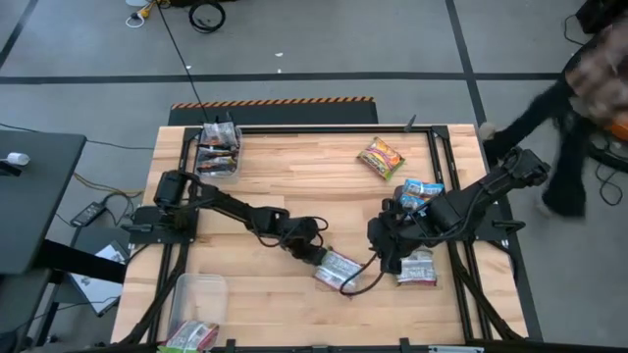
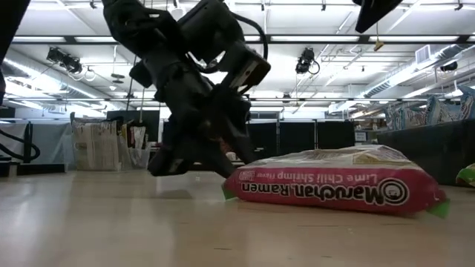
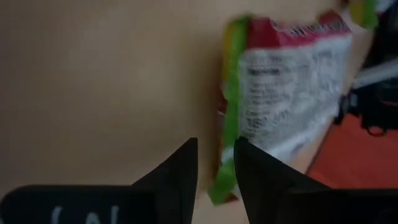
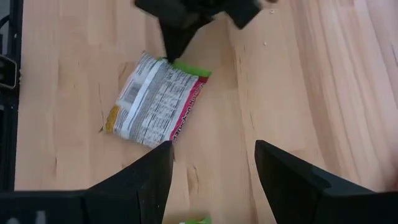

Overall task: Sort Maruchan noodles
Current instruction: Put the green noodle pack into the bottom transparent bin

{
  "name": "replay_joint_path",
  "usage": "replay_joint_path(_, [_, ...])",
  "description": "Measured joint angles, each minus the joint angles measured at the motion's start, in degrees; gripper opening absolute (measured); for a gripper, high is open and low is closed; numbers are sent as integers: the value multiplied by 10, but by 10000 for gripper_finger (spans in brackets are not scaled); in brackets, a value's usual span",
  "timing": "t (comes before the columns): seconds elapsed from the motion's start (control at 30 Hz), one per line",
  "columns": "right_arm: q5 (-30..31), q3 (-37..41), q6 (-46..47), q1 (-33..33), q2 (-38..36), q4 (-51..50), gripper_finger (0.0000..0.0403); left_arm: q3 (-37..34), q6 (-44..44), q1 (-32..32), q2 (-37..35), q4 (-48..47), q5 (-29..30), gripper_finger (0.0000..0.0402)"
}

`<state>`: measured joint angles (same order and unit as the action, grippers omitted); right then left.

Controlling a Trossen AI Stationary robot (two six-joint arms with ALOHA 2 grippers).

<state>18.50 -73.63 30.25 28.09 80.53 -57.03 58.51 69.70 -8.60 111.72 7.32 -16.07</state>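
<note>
One clear bin (image 1: pixel 201 292) sits at the near left corner of the desk (image 1: pixel 285 176), with a green-and-red packet (image 1: pixel 191 337) lying at its near end. A little farther in, around the middle of the desk, lies the lime chili shrimp packet (image 1: pixel 337 270), flat on the wood with its printed back facing up. It has a pink band and green end seams.

My left hand (image 3: pixel 216 179) is down at that packet's end. The fingers are part open at the green seam, with a clear gap between them, and the packet rests on the desk, not lifted.

Just to the right of it my right hand (image 4: pixel 211 180) hangs above bare wood. Its fingers are spread wide and it has hold of nothing. Beside it, partly under my right arm, lies another white-and-red packet (image 1: pixel 418 268).

Farther back on the right is a blue-and-white packet (image 1: pixel 421 192), close against my right arm, and beyond that a yellow-red packet (image 1: pixel 381 157) lies alone.

At the far left corner stands a second clear bin (image 1: pixel 218 176) with dark packets (image 1: pixel 218 147) stacked in it. Beyond the desk's far right corner a person (image 1: pixel 594 78) stands on the grey floor.
</note>
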Motion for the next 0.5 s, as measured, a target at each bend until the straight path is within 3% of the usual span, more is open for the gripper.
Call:
replay_joint_path(0.33, [-12, 0, 29, -13, 0, 4, 232, 0, -7, 5, 0, 36, -41, 108])
replay_joint_path(0.5, [-19, 0, 33, -13, 0, 4, 232, 0, -6, 5, 8, 34, -45, 145])
